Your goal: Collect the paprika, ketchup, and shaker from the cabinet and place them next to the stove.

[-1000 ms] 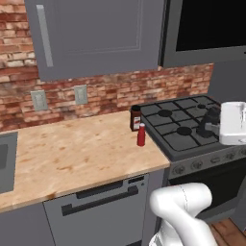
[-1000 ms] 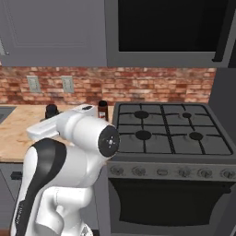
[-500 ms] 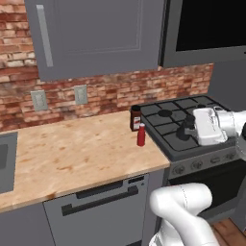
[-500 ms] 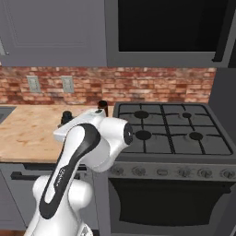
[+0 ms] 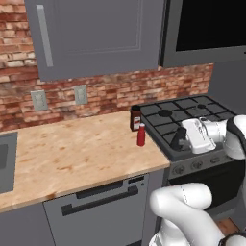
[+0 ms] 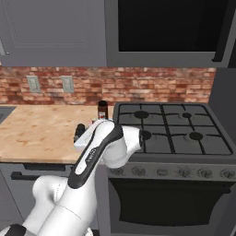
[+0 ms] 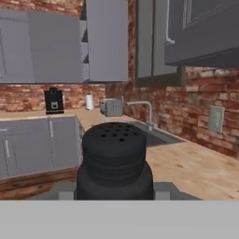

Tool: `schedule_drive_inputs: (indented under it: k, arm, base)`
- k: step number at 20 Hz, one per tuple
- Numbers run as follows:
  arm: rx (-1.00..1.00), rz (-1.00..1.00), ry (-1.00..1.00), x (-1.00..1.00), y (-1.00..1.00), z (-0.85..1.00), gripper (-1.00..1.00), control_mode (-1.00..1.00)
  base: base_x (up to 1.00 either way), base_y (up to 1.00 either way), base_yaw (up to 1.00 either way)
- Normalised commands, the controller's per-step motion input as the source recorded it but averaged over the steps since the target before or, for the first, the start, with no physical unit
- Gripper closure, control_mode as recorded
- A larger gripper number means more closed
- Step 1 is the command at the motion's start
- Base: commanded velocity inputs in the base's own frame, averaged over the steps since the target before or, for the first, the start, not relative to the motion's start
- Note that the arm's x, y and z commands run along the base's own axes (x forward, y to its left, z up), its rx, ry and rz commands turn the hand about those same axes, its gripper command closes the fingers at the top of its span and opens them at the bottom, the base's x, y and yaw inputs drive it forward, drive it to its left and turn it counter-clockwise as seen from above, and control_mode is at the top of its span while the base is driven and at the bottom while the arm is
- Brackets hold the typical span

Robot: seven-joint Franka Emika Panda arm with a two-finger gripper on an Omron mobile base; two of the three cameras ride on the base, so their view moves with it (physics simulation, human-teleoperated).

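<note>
The gripper is partly closed on the shaker, a small black cylinder held upright between the jaws. In the left base view the shaker projects from the white hand over the front left corner of the stove, above the grate nearest the counter. In the hand view the shaker sits directly ahead of the camera: a ribbed black body with a perforated top, wider at the base than at the cap. The fingers themselves show on either side of it, against its sides. In the right base view the shaker shows as a dark tip at the far end of the hand, just left of the stove.

The paprika stands upright on the counter, just beside the left edge of the stove, toward the brick wall. The ketchup stands upright on the counter just in front of the paprika, also close to the stove's left edge. The two are near each other; whether they touch cannot be told. In the right base view the paprika shows just left of the stove's rear left corner.

The cabinet hangs on the wall above and to the left of the stove, its door closed in the left base view.
</note>
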Motion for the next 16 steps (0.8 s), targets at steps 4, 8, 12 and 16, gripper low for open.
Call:
schedule_drive_inputs:
  k: [4,8,12,16]
  arm:
    - [-0.12,0.00,0.00,0.29,0.00,-0.44,1.00,-1.00]
    - [-0.12,0.00,0.00,0.38,0.00,-0.40,1.00,-1.00]
    - [-0.11,0.00,0.00,0.44,0.00,-0.48,1.00,-1.00]
    - [-0.03,0.00,0.00,0.40,0.00,-0.42,1.00,-1.00]
  base:
    - [0.00,0.00,0.00]
    - [0.00,0.00,0.00]
    - [0.00,0.00,0.00]
    - [0.00,0.00,0.00]
